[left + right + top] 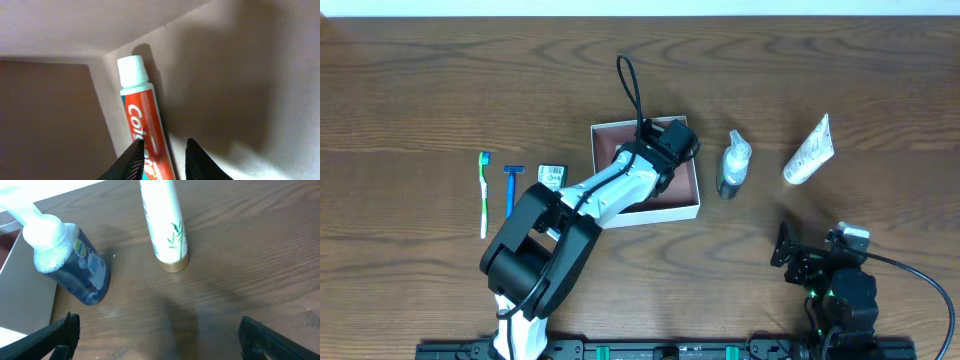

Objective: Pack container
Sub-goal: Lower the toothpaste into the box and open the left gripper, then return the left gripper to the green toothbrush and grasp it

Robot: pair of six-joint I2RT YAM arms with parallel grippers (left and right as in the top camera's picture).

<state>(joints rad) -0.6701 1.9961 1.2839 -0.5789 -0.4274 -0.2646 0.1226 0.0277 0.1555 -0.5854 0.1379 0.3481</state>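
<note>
The container [672,211], a shallow white-walled box with a pinkish-brown inside, sits at the table's middle. My left gripper [672,140] reaches down into its left side. In the left wrist view the fingers [164,143] are close together around a red and white toothpaste tube [144,112]. The tube lies along the container wall [225,75] with its white cap in the corner. My right gripper [790,256] hovers open and empty over bare table at the front right, and its fingers [157,322] are spread wide in the right wrist view.
A dark pump bottle [732,165] [82,272] lies right of the container. A white tube with a leaf print [809,152] [165,225] lies further right. A green toothbrush [485,195], a blue razor [510,190] and a small packet [552,176] lie left of it.
</note>
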